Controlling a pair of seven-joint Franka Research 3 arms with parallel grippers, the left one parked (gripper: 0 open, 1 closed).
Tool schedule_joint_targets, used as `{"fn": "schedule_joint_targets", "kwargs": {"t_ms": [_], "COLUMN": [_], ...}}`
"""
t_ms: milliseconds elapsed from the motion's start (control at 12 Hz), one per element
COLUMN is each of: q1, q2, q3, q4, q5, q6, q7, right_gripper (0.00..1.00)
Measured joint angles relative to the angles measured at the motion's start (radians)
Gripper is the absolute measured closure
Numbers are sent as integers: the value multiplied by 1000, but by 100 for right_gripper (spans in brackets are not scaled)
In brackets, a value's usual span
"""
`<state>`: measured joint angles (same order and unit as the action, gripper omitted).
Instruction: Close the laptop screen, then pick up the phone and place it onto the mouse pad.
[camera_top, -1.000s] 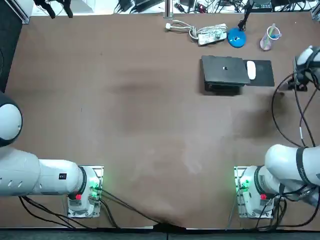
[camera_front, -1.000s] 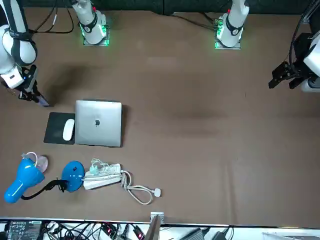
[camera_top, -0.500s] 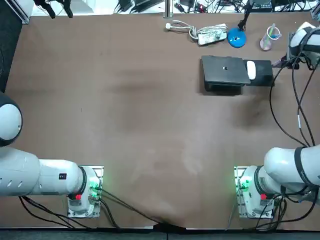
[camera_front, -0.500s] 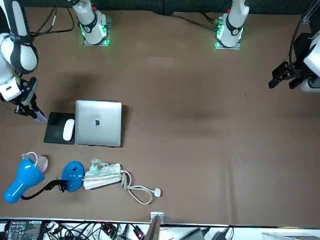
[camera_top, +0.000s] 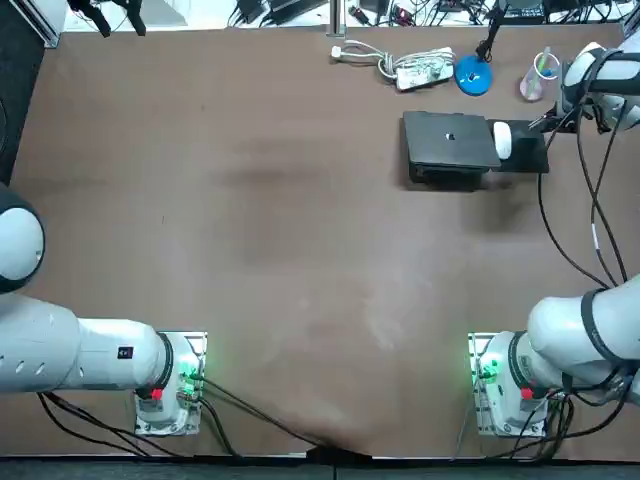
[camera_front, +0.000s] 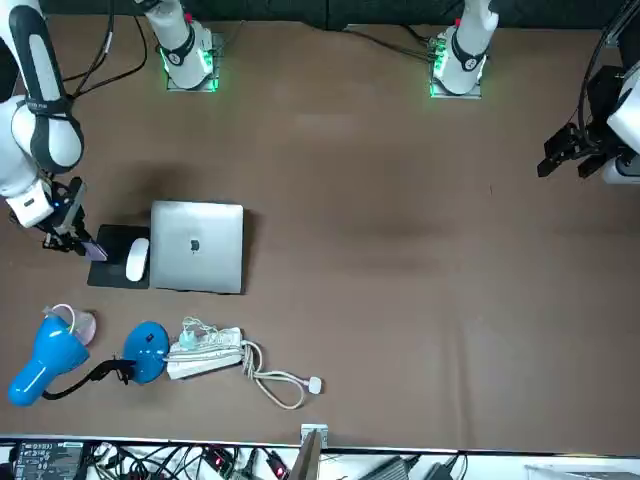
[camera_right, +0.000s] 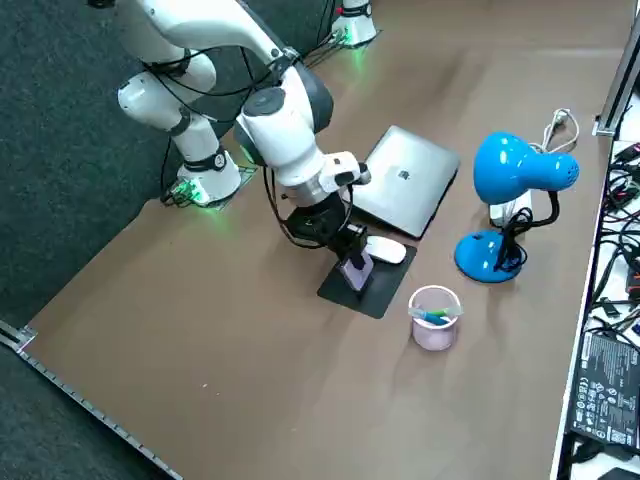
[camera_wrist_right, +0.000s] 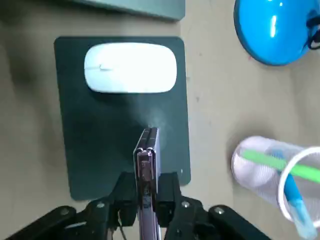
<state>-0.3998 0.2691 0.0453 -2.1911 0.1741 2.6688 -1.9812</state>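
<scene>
Phone (camera_wrist_right: 146, 160) sits edge-on in my pincer (camera_wrist_right: 147, 189), which is clamped shut on its two faces; I hold it upright over the pad (camera_wrist_right: 95, 145), above the bare half away from the mouse (camera_wrist_right: 131, 68), so it can go down without knocking that; whether its far edge touches the pad I cannot tell; laptop (camera_front: 197, 245) stands open on the worktop (camera_front: 400, 250) just beside the pad, so I judge the first step done; next I should lay the phone flat before letting go, lest it topple toward the cup (camera_wrist_right: 275, 170).
</scene>
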Motion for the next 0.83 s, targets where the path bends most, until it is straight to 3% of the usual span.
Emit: {"fn": "schedule_joint_targets", "kwargs": {"t_ms": [833], "q1": [62], "q2": [65], "q3": [0], "q4": [23], "q5": [53], "q6": [92], "q7": [88], "right_gripper": [78]}}
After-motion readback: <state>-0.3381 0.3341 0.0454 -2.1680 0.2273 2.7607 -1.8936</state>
